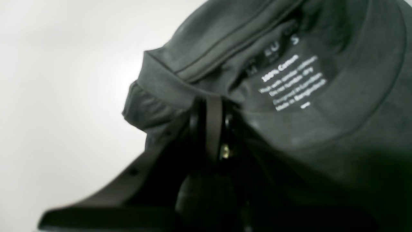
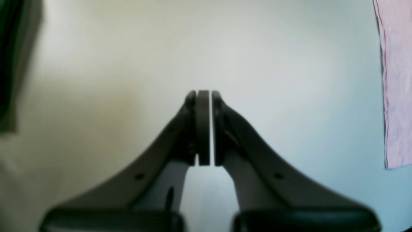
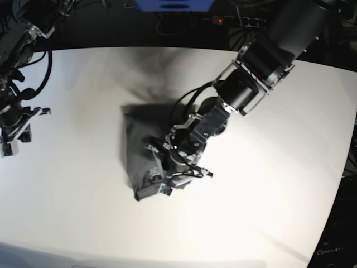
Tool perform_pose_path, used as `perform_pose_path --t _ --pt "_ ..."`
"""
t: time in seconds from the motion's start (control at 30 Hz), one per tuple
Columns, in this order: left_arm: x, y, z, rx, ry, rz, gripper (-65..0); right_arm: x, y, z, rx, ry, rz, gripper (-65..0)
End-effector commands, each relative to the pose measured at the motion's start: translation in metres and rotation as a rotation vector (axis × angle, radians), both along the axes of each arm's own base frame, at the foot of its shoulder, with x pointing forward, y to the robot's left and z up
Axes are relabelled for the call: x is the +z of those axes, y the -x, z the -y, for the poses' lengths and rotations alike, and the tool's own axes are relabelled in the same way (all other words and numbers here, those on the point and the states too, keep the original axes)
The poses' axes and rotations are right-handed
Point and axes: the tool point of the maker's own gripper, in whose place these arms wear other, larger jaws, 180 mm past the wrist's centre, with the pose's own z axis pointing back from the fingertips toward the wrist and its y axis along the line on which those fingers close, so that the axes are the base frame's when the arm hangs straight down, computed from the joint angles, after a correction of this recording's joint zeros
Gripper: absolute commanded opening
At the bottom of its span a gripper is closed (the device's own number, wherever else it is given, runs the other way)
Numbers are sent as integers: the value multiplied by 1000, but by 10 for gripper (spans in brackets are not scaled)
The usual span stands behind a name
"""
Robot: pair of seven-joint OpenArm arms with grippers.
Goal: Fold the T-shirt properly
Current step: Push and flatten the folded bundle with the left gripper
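Observation:
The dark grey T-shirt [image 3: 139, 139] lies bundled in a folded heap in the middle of the white table [image 3: 262, 195]. My left gripper [image 3: 152, 181] reaches down to the heap's near edge. In the left wrist view this gripper [image 1: 210, 104] is shut on a bunched fold of the T-shirt [image 1: 322, 135] beside the collar, where the white printed care label [image 1: 291, 83] faces up. Both its fingers show on top of the fabric. My right gripper [image 3: 12, 139] stays at the table's far left, away from the shirt. It [image 2: 202, 96] is shut with nothing between its pads.
A pale pink cloth [image 2: 396, 83] hangs along the right edge of the right wrist view, and a dark shape [image 2: 9, 64] sits at its left edge. Cables and a power strip [image 3: 234, 21] run behind the table's far edge.

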Motion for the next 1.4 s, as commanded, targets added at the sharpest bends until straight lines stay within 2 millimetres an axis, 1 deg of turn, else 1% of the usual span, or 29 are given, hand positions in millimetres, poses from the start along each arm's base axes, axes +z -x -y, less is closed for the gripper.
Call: perform_pose_path --t 0.0,0.1,0.23,0.47,0.53,0.63,0.93,1.17,1.2,1.27,1.3,1.33,1.37 --pt "21 -11 14 -23 32 50 -628 12 -3 3 8 20 43 -647" --pt "27 -15 25 -38 61 97 -628 13 -3 1 16 17 61 -647" --pt "32 -17 27 -43 74 125 -628 6 6 3 13 18 41 -647" --pt "38 -19 31 -48 94 150 -628 4 8 3 14 18 33 -647" --pt "49 -22 36 -56 116 183 -628 4 8 2 15 17 33 -647" --pt "59 -24 39 -63 138 216 -628 3 8 2 14 16 32 -647" --pt "62 -24 41 -66 145 223 -628 2 9 2 14 14 30 -647" --pt "104 -26 58 -97 223 310 -628 2 8 1 16 14 30 -647" --pt "112 -27 57 -100 230 329 -628 2 8 1 16 14 30 -647" --pt "136 -25 59 -117 272 381 -628 2 9 3 13 19 26 -647" --pt "146 -19 61 -127 299 401 -628 2 9 3 13 21 26 -647" --pt "161 -12 62 -135 335 431 -628 2 10 3 14 22 24 -647" --pt "173 -8 58 -129 367 455 -628 -1 13 3 16 23 16 -647"
